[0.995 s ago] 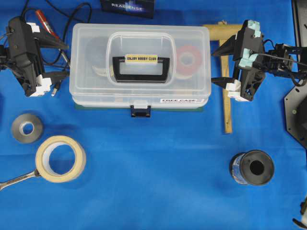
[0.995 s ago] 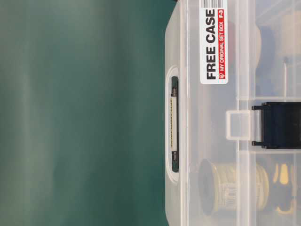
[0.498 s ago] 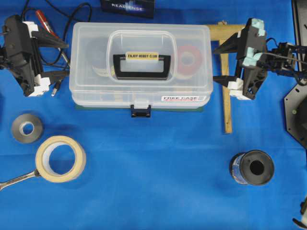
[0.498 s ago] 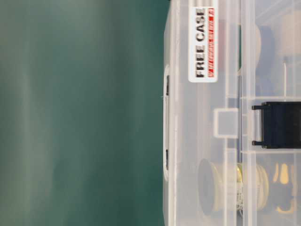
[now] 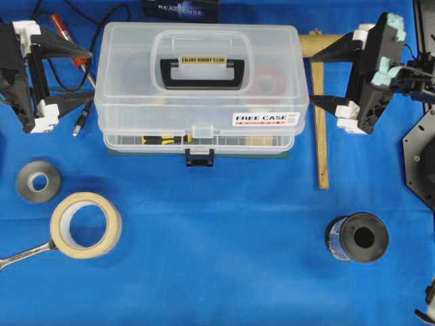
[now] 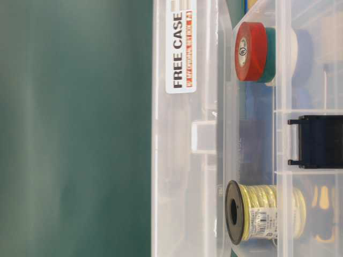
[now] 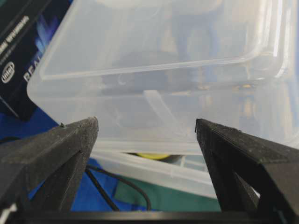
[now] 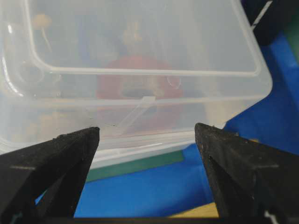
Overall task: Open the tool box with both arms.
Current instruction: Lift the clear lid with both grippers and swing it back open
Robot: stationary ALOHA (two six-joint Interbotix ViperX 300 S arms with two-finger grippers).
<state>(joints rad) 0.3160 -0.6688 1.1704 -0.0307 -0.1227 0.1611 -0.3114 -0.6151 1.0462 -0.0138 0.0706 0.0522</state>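
**Lid lifted at the front, both grippers wide at the ends**

Blue cloth covers the whole table I am watching from overhead. Nearest me on the left lies a roll of cream masking tape with a metal wrench touching its near left side, and just beyond them a smaller grey tape roll. On the near right stands a black wire spool, well apart from everything else.

Farther back, in the middle, sits the large clear plastic tool box with its black handle and yellow label on top. Its dark blue front latch hangs on the green base, and the clear lid is raised off the lower tray along the front edge. Through that gap the table-level view shows a red tape roll and a spool of yellow wire inside.

A wooden square lies just right of the box. At the left end my left gripper has its black pointed fingers spread wide, gripping nothing; its lower fingertip touches the lid's end, helping to lift it. The right gripper, with pale teal parts, stands equally spread and empty at the right end. A dark printed carton lies at the far edge.
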